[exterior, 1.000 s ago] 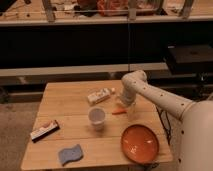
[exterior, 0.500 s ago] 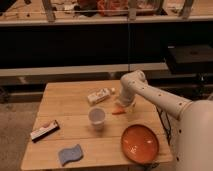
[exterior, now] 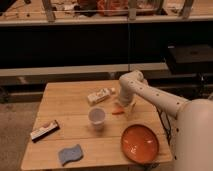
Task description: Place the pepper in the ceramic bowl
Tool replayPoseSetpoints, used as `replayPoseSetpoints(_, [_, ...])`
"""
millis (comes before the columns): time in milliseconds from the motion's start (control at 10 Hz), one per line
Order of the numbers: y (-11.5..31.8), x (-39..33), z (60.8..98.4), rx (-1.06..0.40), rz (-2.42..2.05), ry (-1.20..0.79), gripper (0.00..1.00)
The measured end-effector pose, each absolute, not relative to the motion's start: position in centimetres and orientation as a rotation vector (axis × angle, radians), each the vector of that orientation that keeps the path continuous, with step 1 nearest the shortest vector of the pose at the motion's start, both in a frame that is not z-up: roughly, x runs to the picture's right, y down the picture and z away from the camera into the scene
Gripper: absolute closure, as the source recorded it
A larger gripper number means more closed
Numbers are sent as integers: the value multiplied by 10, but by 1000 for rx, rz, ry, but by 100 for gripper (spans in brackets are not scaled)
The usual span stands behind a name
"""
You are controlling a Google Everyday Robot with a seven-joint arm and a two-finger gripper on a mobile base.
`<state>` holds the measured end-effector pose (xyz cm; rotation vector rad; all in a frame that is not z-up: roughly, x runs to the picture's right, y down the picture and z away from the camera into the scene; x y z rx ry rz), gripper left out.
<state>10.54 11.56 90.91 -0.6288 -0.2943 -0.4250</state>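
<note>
Gripper: hovering wide open just beside pepper; nothing changing over the last second; grasp pending, ceramic bowl waiting at table's near right corner.

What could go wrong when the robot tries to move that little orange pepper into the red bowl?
The open gripper hangs right by the pepper, which is small and slim, so it might slip or roll when pinched. The cup and carton sit close by and could get knocked. The bowl lies near the front edge of the table, so a sloppy drop might miss it.
</note>
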Motion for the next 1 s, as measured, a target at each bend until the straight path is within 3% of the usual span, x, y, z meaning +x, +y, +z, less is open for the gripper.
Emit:
replayPoseSetpoints(400, [116,101,912,-630,-430,-290,21])
replayPoseSetpoints(1000, [113,96,922,-625,-438,-280,74])
